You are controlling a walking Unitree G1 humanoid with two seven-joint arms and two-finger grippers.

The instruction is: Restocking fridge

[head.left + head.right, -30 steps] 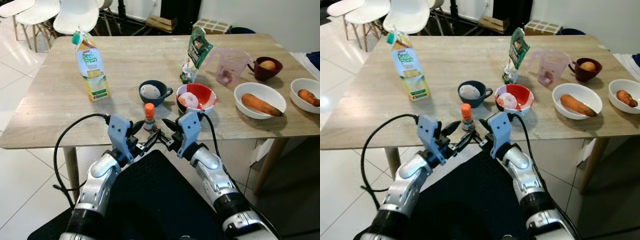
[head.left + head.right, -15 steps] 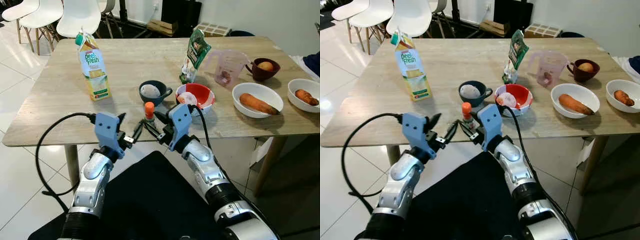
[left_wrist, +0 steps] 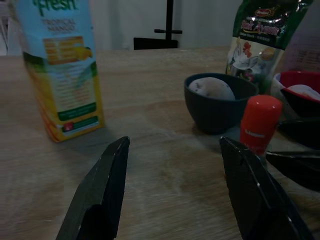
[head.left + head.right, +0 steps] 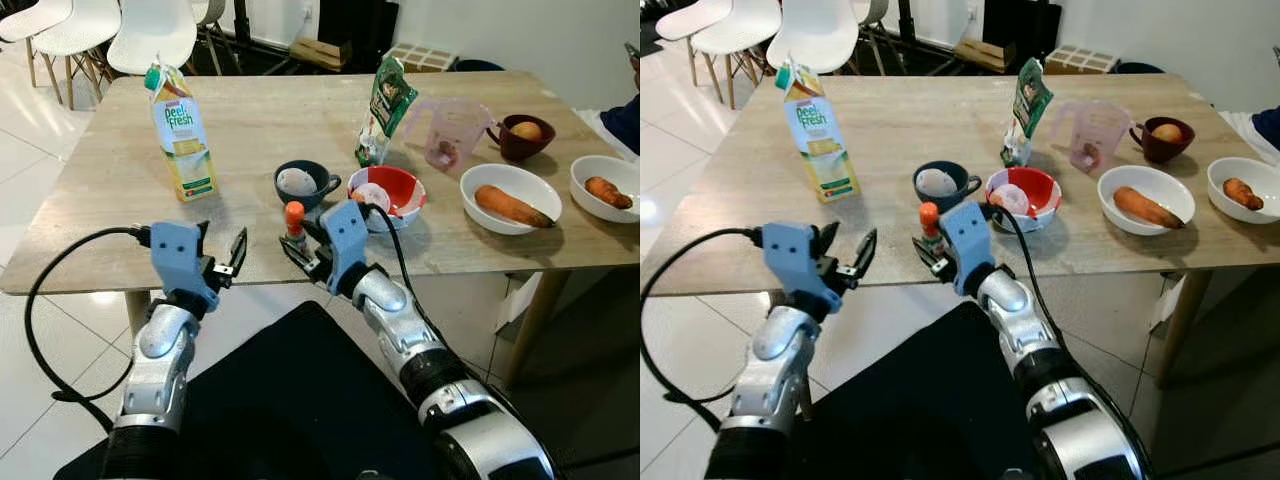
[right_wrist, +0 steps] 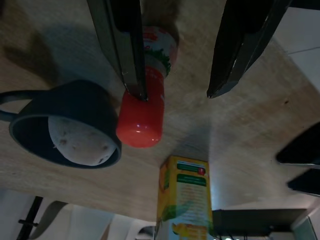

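A small bottle with an orange cap (image 4: 294, 222) stands near the table's front edge, just ahead of a dark blue cup (image 4: 303, 184). My right gripper (image 4: 300, 245) is open at the bottle's base; in the right wrist view one finger (image 5: 125, 45) overlaps the bottle (image 5: 145, 105) and the other stands apart from it. My left gripper (image 4: 225, 262) is open over the front edge, left of the bottle, with nothing between its fingers (image 3: 107, 180). A yellow and blue juice carton (image 4: 182, 133) stands upright at the back left.
On the wooden table (image 4: 100, 220) are a red bowl (image 4: 390, 195), a green pouch (image 4: 380, 97), a pink jug (image 4: 448, 130), a dark red cup (image 4: 522, 138) and two white bowls with carrots (image 4: 510, 197) (image 4: 604, 185). White chairs (image 4: 150, 30) stand behind. A person's blue sleeve (image 4: 625, 115) shows at the right edge.
My left gripper has swung left, away from the bottle. My right gripper has moved up and left to the bottle's base. The bottle has not moved.
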